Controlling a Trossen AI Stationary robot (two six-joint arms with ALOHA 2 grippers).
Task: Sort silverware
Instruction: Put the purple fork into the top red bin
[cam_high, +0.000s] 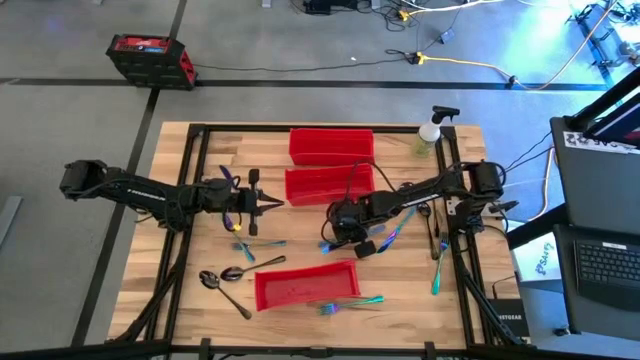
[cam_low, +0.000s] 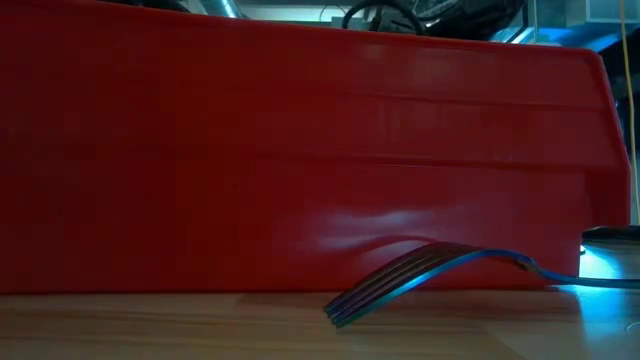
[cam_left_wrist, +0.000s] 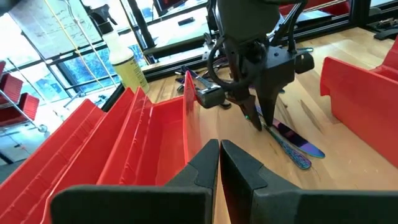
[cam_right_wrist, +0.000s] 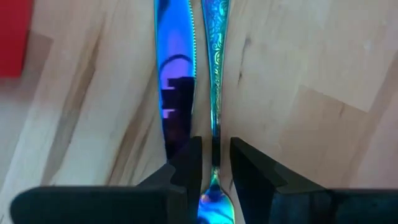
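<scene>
My right gripper (cam_high: 340, 232) points steeply down at mid-table, part open around a slim teal-handled piece of silverware (cam_right_wrist: 215, 74). That piece lies beside an iridescent knife (cam_right_wrist: 175, 87). Both also show in the left wrist view, under the right gripper (cam_left_wrist: 261, 124), as iridescent handles (cam_left_wrist: 297, 146) flat on the wood. My left gripper (cam_high: 272, 203) (cam_left_wrist: 219, 155) hovers shut and holds nothing, left of the middle red bin (cam_high: 325, 185). More silverware lies loose: two spoons (cam_high: 225, 277) left of the near bin and a fork (cam_low: 400, 280) in front of it. My right gripper has one finger (cam_right_wrist: 186, 162) on each side of the teal piece's thin neck (cam_right_wrist: 215, 155), where the handle widens into its head. The gripper body hides most of the head. The fingers come from above, slanting down, across the piece. The handle runs out along the table.
A third red bin (cam_high: 330, 143) stands at the far side. A spray bottle (cam_high: 430, 130) stands at the far right corner. Teal pieces (cam_high: 437, 270) lie near the right edge. In the low view the near bin's wall (cam_low: 300, 150) blocks nearly everything behind it.
</scene>
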